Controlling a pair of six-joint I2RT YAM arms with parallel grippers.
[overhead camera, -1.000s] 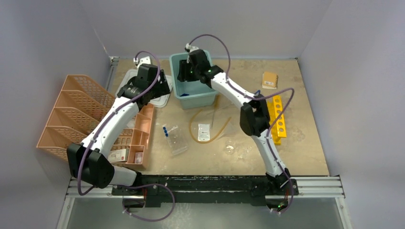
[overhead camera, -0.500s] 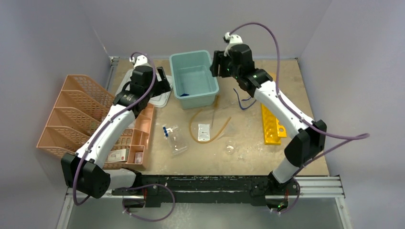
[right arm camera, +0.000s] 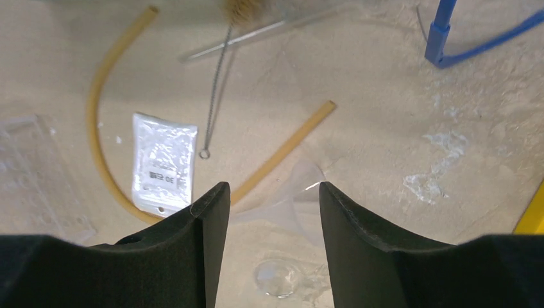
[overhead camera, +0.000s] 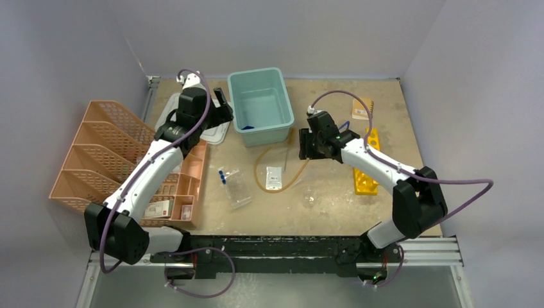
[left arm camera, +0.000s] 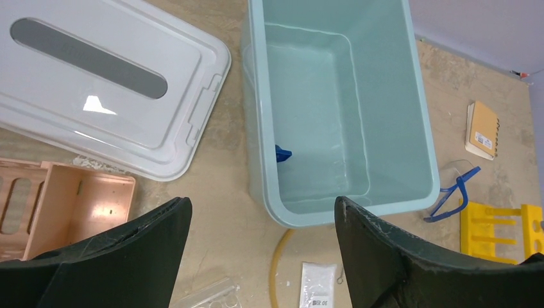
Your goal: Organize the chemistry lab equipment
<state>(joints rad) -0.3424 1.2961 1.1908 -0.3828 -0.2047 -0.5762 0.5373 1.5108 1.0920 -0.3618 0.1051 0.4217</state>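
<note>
Among the writing the cameras caught was a short line of dark print near one end of the white packet [right arm camera: 163,163], with "30" readable in it. The brown notebook [left arm camera: 482,128] showed a white printed label on its cover. A boxed item with a red patch in the peach organizer [overhead camera: 186,186] was illegible.

The packet lay flat on the table [overhead camera: 391,96], inside the curve of the amber rubber tubing [right arm camera: 96,122], a long honey-coloured hose bent into an open loop with both cut ends free. A wire-handled brush [right arm camera: 215,96] lay across a thin glass rod [right arm camera: 237,42] just beyond the packet. A clear funnel [right arm camera: 301,186] lay on its side beside one tubing end, and the small round glass dish [right arm camera: 277,279] sat near it without touching. Blue-framed safety glasses [left arm camera: 452,192] lay between the teal bin [left arm camera: 253,96] and the yellow rack [left arm camera: 500,224]. A clear bag of blue-capped tubes [overhead camera: 232,186] lay left of the packet, near the organizer. One small blue piece [left arm camera: 282,154] rested at the bottom of the bin against its wall. The white lid [left arm camera: 109,83], with a grey strip along it, lay beside the bin.

The left gripper [left arm camera: 262,205] hung over the white lid, just left of the bin, its fingers spread wide with nothing between them. The right gripper [right arm camera: 272,189] hovered above the funnel and the tubing end, fingers apart and gripping nothing
</note>
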